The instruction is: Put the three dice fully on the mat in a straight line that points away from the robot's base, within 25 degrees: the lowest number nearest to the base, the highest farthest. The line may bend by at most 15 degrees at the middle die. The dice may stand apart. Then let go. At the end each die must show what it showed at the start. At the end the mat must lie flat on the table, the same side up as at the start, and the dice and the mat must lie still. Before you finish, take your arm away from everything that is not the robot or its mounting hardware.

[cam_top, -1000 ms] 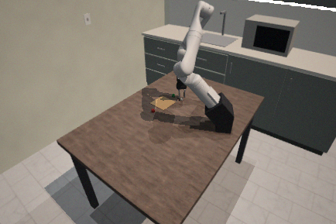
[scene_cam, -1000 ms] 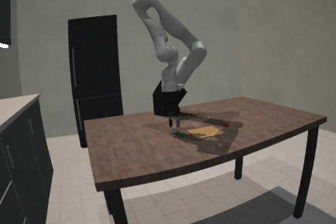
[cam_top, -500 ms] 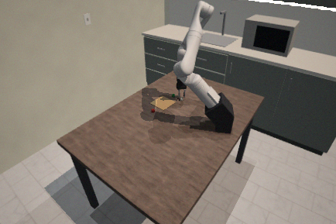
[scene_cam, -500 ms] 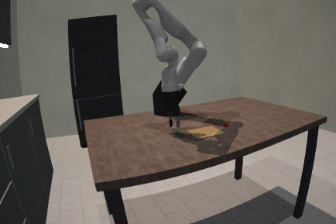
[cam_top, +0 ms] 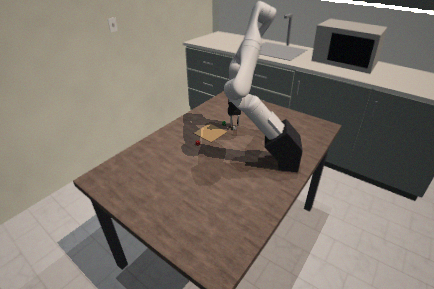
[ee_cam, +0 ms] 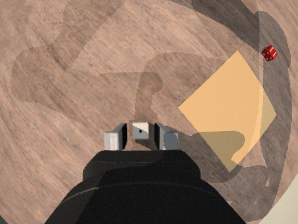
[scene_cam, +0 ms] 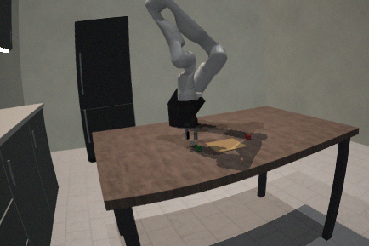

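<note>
A tan mat [cam_top: 211,133] lies flat on the wooden table and also shows in the wrist view [ee_cam: 229,112]. A red die [cam_top: 197,142] sits on the table just off the mat's far corner; it shows in the wrist view [ee_cam: 269,52] too. A green die [scene_cam: 198,148] sits on the table beside the mat's near edge. A pale grey die [ee_cam: 140,129] sits on the table off the mat, close to the green one. My gripper [ee_cam: 140,132] points straight down over the grey die, with its fingers open on either side of it and gaps showing. The top face of the grey die shows a single pip.
The arm's black base [cam_top: 286,145] stands on the table to the right of the mat. Kitchen counters with a microwave [cam_top: 350,45] are behind the table. A dark fridge [scene_cam: 104,83] stands by the wall.
</note>
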Robot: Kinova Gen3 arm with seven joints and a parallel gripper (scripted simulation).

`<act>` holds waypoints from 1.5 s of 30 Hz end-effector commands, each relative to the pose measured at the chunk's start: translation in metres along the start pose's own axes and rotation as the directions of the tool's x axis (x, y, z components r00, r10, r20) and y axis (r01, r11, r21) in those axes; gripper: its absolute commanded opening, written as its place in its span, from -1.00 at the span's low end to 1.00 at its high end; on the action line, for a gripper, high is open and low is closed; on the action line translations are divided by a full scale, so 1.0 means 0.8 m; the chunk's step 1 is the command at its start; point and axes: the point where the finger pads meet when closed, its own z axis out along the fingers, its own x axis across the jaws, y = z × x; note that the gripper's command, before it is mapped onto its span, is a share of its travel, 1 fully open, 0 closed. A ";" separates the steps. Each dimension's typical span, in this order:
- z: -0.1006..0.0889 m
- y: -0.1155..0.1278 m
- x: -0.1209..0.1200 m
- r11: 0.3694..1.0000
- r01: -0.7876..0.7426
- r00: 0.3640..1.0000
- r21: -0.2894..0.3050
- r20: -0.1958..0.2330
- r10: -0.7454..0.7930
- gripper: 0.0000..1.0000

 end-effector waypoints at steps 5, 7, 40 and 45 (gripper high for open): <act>0.000 -0.001 0.003 1.000 0.007 1.000 0.000 -0.003 -0.007 0.40; 0.000 -0.001 0.003 1.000 0.007 1.000 0.000 -0.003 -0.007 0.40; 0.015 -0.001 0.003 1.000 0.000 1.000 0.001 -0.007 0.000 0.40; 0.025 0.000 -0.002 1.000 -0.001 1.000 0.000 0.005 0.001 0.40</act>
